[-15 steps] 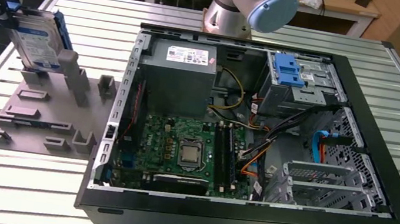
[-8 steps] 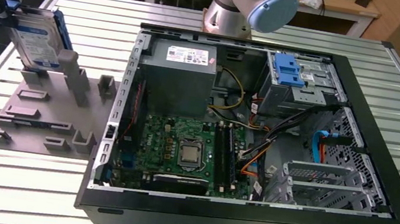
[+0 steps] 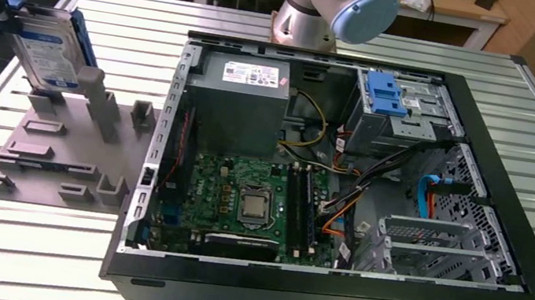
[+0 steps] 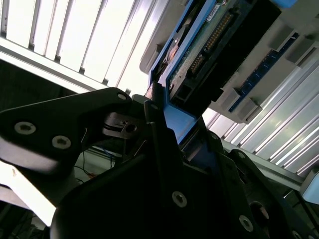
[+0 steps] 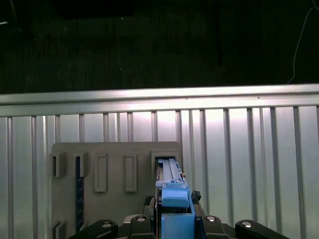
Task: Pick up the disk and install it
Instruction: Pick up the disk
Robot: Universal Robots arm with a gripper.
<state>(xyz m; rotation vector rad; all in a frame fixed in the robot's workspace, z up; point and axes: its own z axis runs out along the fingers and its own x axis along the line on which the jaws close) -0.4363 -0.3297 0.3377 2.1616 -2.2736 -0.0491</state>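
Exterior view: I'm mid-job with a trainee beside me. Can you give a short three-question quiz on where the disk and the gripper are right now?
1. True or false: the disk lies flat inside the computer case.
2. Pick one. The gripper is: A) open above the motherboard; B) shut on the disk; C) shut on the power-supply box.
3. Fill in: the grey fixture sits on the table outside the case, on the exterior view's ____ side.

Key
1. False: it stands upright on edge at the grey fixture, outside the case.
2. B: in the second wrist view the fingers clamp the blue bracket.
3. left
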